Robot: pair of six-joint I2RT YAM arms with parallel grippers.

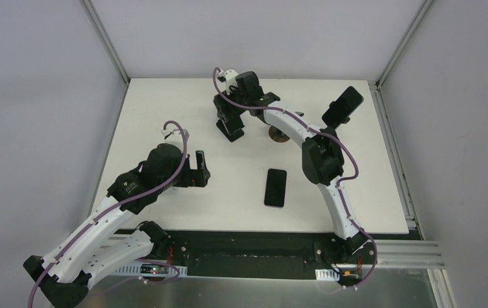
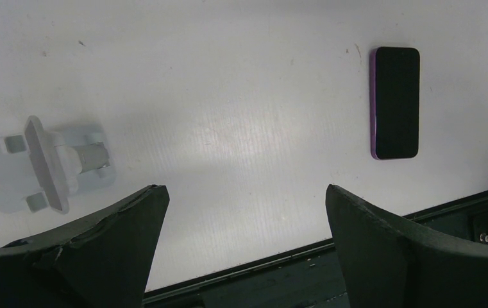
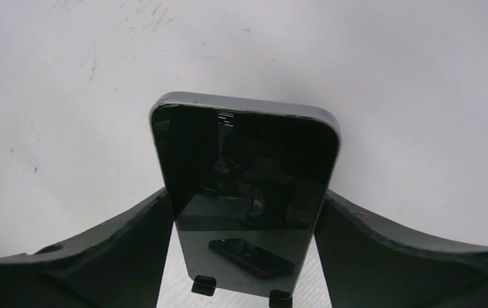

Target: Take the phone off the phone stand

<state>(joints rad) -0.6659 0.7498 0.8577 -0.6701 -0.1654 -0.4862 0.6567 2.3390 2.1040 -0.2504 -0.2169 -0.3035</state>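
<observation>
A dark phone (image 3: pixel 247 167) stands upright on a black stand whose two lips (image 3: pixel 204 284) hold its bottom edge. In the top view this phone and its stand (image 1: pixel 231 128) are at the far middle of the table. My right gripper (image 3: pixel 245 196) (image 1: pixel 230 117) straddles the phone, and both fingers touch its side edges. My left gripper (image 1: pixel 199 168) (image 2: pixel 245 192) is open and empty, hovering over the near left part of the table.
A second phone (image 1: pixel 276 187) (image 2: pixel 395 102) with a purple edge lies flat near the table's front middle. Another phone sits on a stand (image 1: pixel 344 104) at the back right. A brown disc (image 1: pixel 279 133) lies by the right arm. A white stand (image 2: pixel 42 165) lies near the left gripper.
</observation>
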